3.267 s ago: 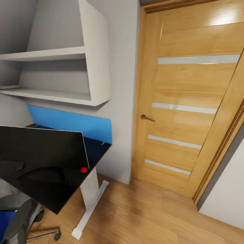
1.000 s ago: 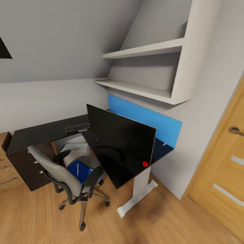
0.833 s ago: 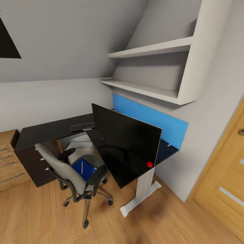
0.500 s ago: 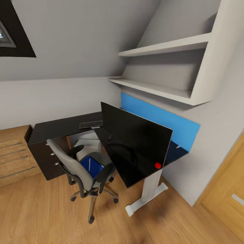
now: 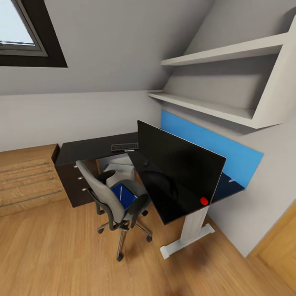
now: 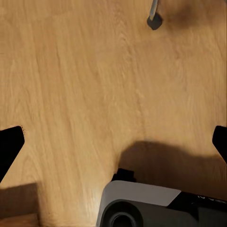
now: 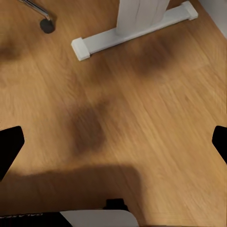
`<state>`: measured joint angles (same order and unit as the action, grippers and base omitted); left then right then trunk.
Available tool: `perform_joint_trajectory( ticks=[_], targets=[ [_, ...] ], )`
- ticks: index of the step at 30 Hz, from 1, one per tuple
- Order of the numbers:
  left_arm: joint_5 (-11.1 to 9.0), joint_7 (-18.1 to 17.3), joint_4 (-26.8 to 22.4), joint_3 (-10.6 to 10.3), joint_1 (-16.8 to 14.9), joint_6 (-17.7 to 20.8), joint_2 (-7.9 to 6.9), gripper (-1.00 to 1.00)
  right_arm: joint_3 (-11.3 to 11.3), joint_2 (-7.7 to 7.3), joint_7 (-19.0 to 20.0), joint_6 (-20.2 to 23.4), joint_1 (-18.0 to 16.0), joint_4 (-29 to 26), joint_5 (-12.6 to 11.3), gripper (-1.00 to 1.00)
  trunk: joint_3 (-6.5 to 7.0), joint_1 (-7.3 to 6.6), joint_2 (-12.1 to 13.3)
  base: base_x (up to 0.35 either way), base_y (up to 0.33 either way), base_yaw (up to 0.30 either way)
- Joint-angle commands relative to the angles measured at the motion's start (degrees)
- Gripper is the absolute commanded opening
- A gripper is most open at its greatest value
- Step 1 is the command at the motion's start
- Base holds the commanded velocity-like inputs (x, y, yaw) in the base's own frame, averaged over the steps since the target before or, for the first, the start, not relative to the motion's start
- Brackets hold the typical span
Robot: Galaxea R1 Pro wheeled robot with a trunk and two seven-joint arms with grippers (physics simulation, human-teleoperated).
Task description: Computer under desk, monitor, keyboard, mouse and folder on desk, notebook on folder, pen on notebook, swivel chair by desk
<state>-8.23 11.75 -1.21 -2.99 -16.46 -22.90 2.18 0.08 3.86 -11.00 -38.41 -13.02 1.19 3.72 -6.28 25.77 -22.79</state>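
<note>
The black L-shaped desk point(image 5: 84, 147) stands in the bedroom corner. The wide monitor point(image 5: 181, 164) is on its near wing, the keyboard point(image 5: 124, 146) lies at the inner corner, and the small dark mouse point(image 5: 144, 163) sits beside the monitor's base. A white box, the computer point(image 5: 118, 165), rests under the desk. The grey swivel chair point(image 5: 107, 193) is drawn up to the desk with the blue folder point(image 5: 124, 197) on its seat and the thin white pen point(image 5: 121, 193) on the folder. The notebook is out of view. My left gripper point(image 6: 113, 144) and right gripper point(image 7: 113, 144) hang open above the floor, empty.
A light wooden drawer chest point(image 5: 24, 177) adjoins the desk. White wall shelves point(image 5: 222, 82) and a blue back panel point(image 5: 213, 146) are above the desk, with a skylight point(image 5: 20, 33) higher up. The desk's white foot point(image 7: 135, 28) and a chair caster point(image 6: 154, 21) are near my arms.
The camera has swung left: the door has mostly left the picture, while the chair, the chest and the skylight have come in. The desk things themselves have not moved.
</note>
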Motion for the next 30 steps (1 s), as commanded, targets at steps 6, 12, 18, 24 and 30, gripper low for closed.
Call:
perform_joint_trajectory(
  ticks=[6, 12, 18, 24, 30],
  targets=[
    [-0.47, 0.12, 0.07, -0.35, -0.06, -0.22, 0.02, 1.0, 0.01, 0.01, -0.47, -0.18, -0.07, 0.13, 0.41, 1.0, -0.46, 0.01, -0.13, -0.273, -0.1, 0.232],
    [-0.47, 0.12, 0.07, -0.36, -0.06, -0.22, 0.02, 1.0, 0.01, 0.01, -0.47, -0.18, -0.07, 0.13, 0.41, 1.0, -0.8, 0.01, -0.13, -0.124, -0.025, 0.232],
    [-0.47, 0.12, 0.07, -0.35, -0.06, -0.22, 0.02, 1.0, 0.01, 0.01, -0.46, -0.18, -0.07, 0.13, 0.41, 1.0, -1.14, 0.01, -0.13, -0.014, -0.003, 0.232],
    [-0.49, 0.12, 0.07, -0.35, -0.06, -0.29, 0.02, 1.0, 0.01, 0.01, -0.45, -0.18, -0.07, 0.13, 0.41, 1.0, -1.48, 0.01, -0.13, -0.002, 0.0, 0.232],
    [-0.54, 0.12, 0.07, -0.35, -0.06, -0.34, 0.02, 1.0, 0.01, 0.01, -0.47, -0.23, -0.07, 0.13, 0.41, 1.0, -1.73, 0.01, -0.13, 0.0, 0.0, 0.239]
  ],
)
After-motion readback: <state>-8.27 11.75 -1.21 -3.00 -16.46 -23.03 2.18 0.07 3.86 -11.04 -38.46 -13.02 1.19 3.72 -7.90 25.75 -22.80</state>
